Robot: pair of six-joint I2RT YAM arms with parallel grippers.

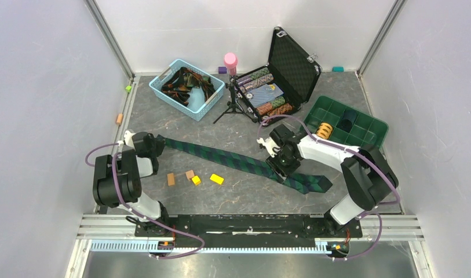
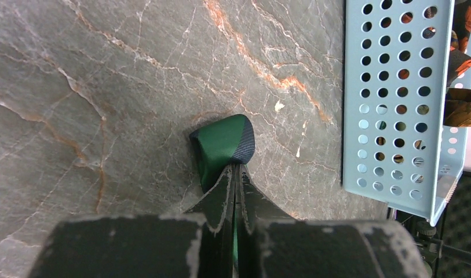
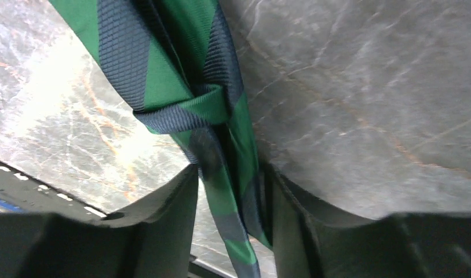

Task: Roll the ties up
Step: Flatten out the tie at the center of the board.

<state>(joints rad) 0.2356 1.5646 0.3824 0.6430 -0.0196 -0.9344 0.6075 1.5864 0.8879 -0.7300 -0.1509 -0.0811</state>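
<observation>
Tie, green-and-navy plaid (image 1: 233,157), one item, seen from the top camera: laid out slantwise on the grey stone table (image 1: 244,197), narrow end at the left gripper (image 1: 157,143), wide pointed end just past the right gripper (image 1: 277,168). Small blocks (image 1: 192,176), orange and yellow, lie just beside its near edge. Blue basket (image 1: 186,88) at the far left holds other ties; black case (image 1: 279,81) and green tray (image 1: 349,124) stand at the far right.

Left wrist view: left gripper (image 2: 236,171) with jaws pressed together on the plaid tie (image 2: 221,145), whose folded end bulges out past the tips and rests on the table (image 2: 105,87). Basket wall (image 2: 395,98) well apart to the right.

Right wrist view: right gripper (image 3: 230,174) with jaws apart. The tie (image 3: 163,69), bunched and twisted, runs down between the fingers (image 3: 169,208); the right-hand one possibly touches the cloth, though blur hides the contact.
</observation>
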